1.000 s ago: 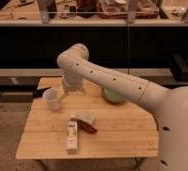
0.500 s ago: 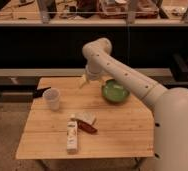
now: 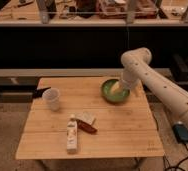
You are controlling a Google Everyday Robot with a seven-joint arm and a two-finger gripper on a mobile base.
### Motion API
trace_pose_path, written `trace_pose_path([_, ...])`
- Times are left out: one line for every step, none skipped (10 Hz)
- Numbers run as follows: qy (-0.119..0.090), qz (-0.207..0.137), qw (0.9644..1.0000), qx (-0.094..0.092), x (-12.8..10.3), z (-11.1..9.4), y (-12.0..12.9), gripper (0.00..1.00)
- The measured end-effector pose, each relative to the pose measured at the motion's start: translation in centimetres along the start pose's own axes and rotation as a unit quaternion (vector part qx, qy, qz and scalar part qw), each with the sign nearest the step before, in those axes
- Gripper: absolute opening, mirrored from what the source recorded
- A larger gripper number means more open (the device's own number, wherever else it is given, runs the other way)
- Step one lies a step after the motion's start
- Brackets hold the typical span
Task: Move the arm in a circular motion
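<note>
Your arm point(image 3: 154, 85) has swung from above the white cup point(image 3: 51, 98) to the right rear of the table point(image 3: 117, 132) — so part of the circle looks drawn — and its gripper point(image 3: 118, 89) now hangs over the green bowl point(image 3: 103, 92), whether open, closed or holding anything you cannot tell.

- arm point(image 3: 159, 90): glossy white, thick tubular segments with small dark dots along the shell. Enters the view from the 4 o'clock corner.
- Long segment runs up toward 10 o'clock to a rounded elbow point(image 3: 137, 59), the highest point of the arm.
- From the elbow, a short segment drops toward 7 o'clock.
- end effector point(image 3: 121, 90): at the low end of that drop, right of frame centre, pointing down, mostly hidden by the wrist segment.
</note>
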Motion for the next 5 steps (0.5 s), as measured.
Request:
trace_pose_path([0.001, 0.005, 0.9999, -0.010, -2.2, -0.6, 1.3, 0.80])
trace_pose_path([0.004, 0.013, 0.9996, -0.023, -5.0, -1.4, 2.4, 0.80])
trace_pose_path([0.009, 0.023, 0.9991, -0.034, -8.3, -2.5, 2.9, 0.80])
trace_pose_path([0.013, 0.025, 0.9987, -0.041, -12.0, -3.6, 2.5, 0.80])
trace_pose_path([0.015, 0.016, 0.9990, -0.039, -14.6, -4.3, 1.0, 0.80])
